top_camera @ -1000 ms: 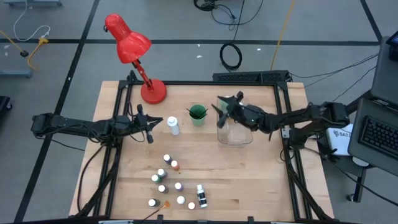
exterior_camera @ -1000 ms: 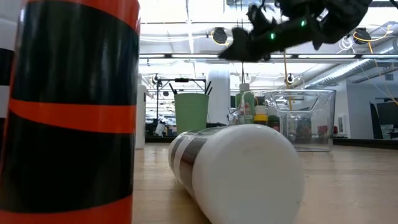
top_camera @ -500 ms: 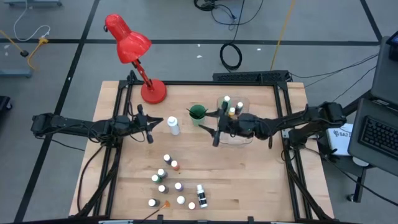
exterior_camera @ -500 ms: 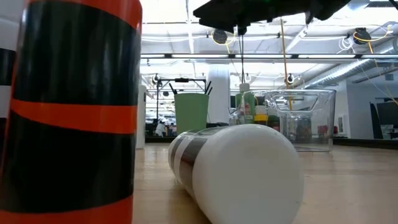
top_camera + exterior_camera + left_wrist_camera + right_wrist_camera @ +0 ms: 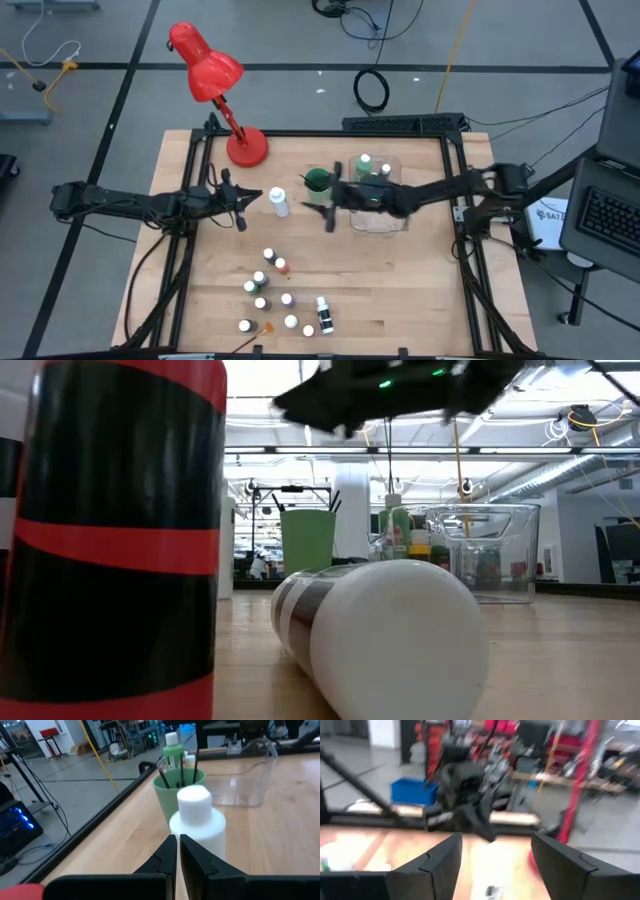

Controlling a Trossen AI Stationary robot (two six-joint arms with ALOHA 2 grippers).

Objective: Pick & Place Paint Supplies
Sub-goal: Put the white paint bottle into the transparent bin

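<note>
My right gripper [image 5: 322, 210] hangs open and empty above the table in front of the green cup [image 5: 318, 181], which holds dark brushes [image 5: 178, 773]. It shows at the top of the low view [image 5: 325, 402]. My left gripper [image 5: 177, 851] is shut and waits just short of an upright white bottle [image 5: 279, 203], without touching it. Several tiny white-capped paint bottles [image 5: 268, 290] stand in a cluster near the table's near edge. A white and dark-banded bottle [image 5: 380, 632] lies on its side. Other bottles [image 5: 364, 163] stand in the clear bin [image 5: 392, 222].
A red desk lamp [image 5: 215, 75] stands at the far left corner. The clear bin [image 5: 486, 550] sits right of the green cup [image 5: 307, 538]. A black and orange bottle [image 5: 115, 540] fills the low view's left side. Bare wood lies between the cup and the bottle cluster.
My right gripper has swung from above the clear bin toward the table's left, passing in front of the green cup, and uncovered the bottles standing in the bin. My left arm has kept still.
</note>
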